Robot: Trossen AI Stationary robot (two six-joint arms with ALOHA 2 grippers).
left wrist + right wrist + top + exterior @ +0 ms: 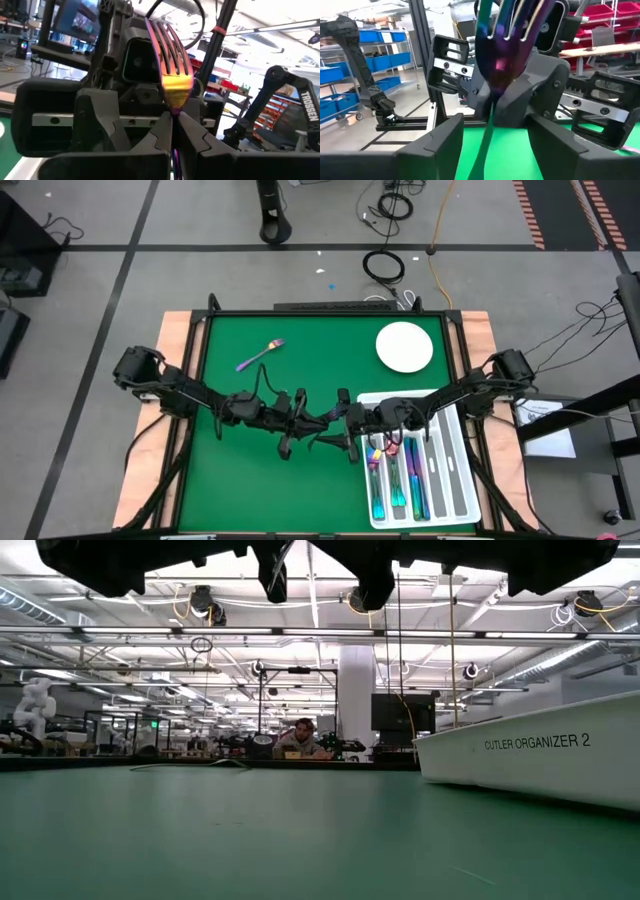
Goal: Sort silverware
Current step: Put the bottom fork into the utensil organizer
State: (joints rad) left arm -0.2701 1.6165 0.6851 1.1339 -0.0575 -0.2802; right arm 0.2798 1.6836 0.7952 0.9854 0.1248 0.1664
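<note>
My left gripper [305, 418] [175, 117] and my right gripper [352, 420] [495, 135] face each other above the middle of the green table. The left one is shut on an iridescent fork [172, 60] [505, 45], its tines pointing up toward the right wrist. The right gripper is open, and its fingers [440, 142] stand wide on either side of the fork's handle [485, 140] without touching it. A second fork [260, 355] lies flat on the mat toward the far left. Several more pieces of silverware [395, 480] lie in the white tray [465, 470]. My left gripper pinches the fork at its neck [176, 102], just below the tines, between the two fingertips [160, 125]. The fingers come roughly level from the table's left side. The fork is lifted clear of the table, head above the fingers, handle running down past them.
A round white plate [404, 347] sits at the far right of the mat. The compartmented tray [530, 755] fills the near right corner. Bare green mat [250, 480] lies to the near left. A person [300, 740] sits far off in the room.
</note>
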